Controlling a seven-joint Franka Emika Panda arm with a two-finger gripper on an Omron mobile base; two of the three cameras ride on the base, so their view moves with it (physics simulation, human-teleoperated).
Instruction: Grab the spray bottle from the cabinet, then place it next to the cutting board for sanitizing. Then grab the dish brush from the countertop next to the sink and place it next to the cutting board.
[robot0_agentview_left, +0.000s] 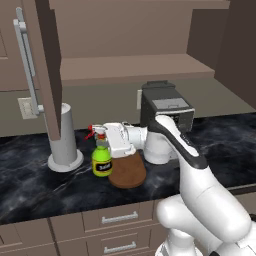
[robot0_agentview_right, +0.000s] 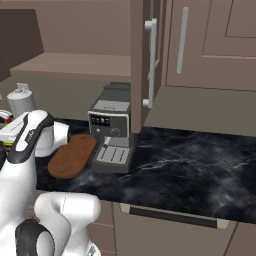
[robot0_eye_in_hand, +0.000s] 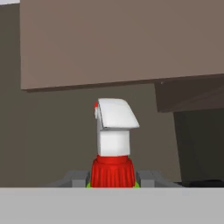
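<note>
Countertop (robot0_agentview_left: 40, 190): black marble-look surface with white veining, running across both base views above taupe drawers with short silver pulls.
Cabinet (robot0_agentview_left: 47, 60): wall unit with its door swung open toward the camera, long silver bar handle on the door edge, bare shelf behind.
Arm (robot0_agentview_left: 185, 150): white, reaching forward and to the left over the counter, wrist level with the bottle's neck.
Coffee machine (robot0_agentview_right: 111, 131): dark grey, standing on the counter just right of the board.
Paper towel holder (robot0_agentview_left: 65, 142): grey upright cylinder on a round base, left of the bottle.
Cutting board (robot0_agentview_left: 128, 172): reddish-brown oval, flat on the counter, left of the coffee machine.
Spray bottle (robot0_agentview_left: 101, 157): lime-green with dark label, upright, base at or just above the counter, right beside the board's left edge.
Gripper (robot0_agentview_left: 106, 141): fingers clenched on the bottle's neck; in the hand view the red collar sits between the two grey fingertips (robot0_eye_in_hand: 76, 178), white trigger head above.
</note>
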